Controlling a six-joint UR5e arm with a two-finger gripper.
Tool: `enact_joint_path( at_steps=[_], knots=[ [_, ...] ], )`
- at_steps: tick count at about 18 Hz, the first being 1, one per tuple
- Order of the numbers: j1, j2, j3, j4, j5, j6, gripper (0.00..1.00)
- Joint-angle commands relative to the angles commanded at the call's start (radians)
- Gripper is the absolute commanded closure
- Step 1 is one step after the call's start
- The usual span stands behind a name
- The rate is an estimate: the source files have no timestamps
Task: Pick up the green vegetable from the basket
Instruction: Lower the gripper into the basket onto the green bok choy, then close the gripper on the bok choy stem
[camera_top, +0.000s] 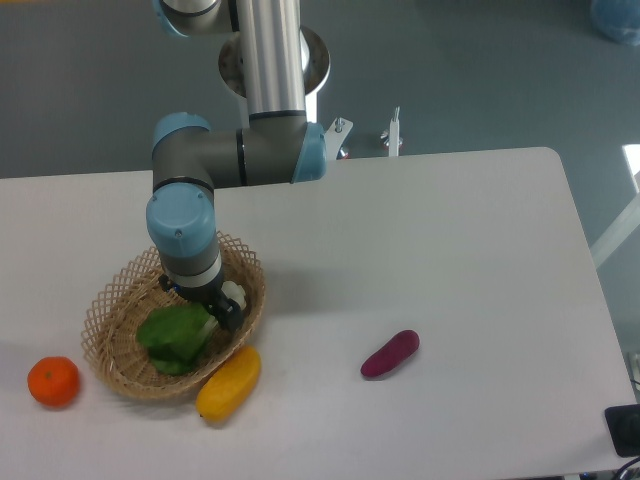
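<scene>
Your gripper (222, 308) sits low inside the wicker basket (112, 308), right over the pale stalk of the bok choy (178, 337); it is open, not gripping. A yellow fruit (228, 382) touches the basket's rim.

White worktop (450, 250), rounded far-right corner, set against grey floor (480, 70). Orange round fruit (53, 381) at near-left edge. Yellow oblong fruit (228, 382) lying flat near front, long axis slanted. Purple eggplant-like piece (390, 353) lying flat right of centre, well apart from yellow fruit. Dark object (624, 430) cut off at lower-right corner, kind unclear.
</scene>
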Motion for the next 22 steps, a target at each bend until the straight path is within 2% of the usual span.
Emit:
enact_joint_path(
  at_steps=[3, 10, 12, 15, 22],
  knots=[
    [-0.009, -0.005, 0.002, 0.0, 0.002, -0.003, 0.01],
    [-0.011, -0.003, 0.002, 0.0, 0.002, -0.046, 0.53],
    [-0.011, 0.0, 0.002, -0.003, 0.002, -0.046, 0.66],
    [-0.011, 0.009, 0.008, -0.011, -0.006, -0.061, 0.73],
    [0.018, 0.075, 0.026, -0.021, -0.064, -0.055, 0.73]
  ],
)
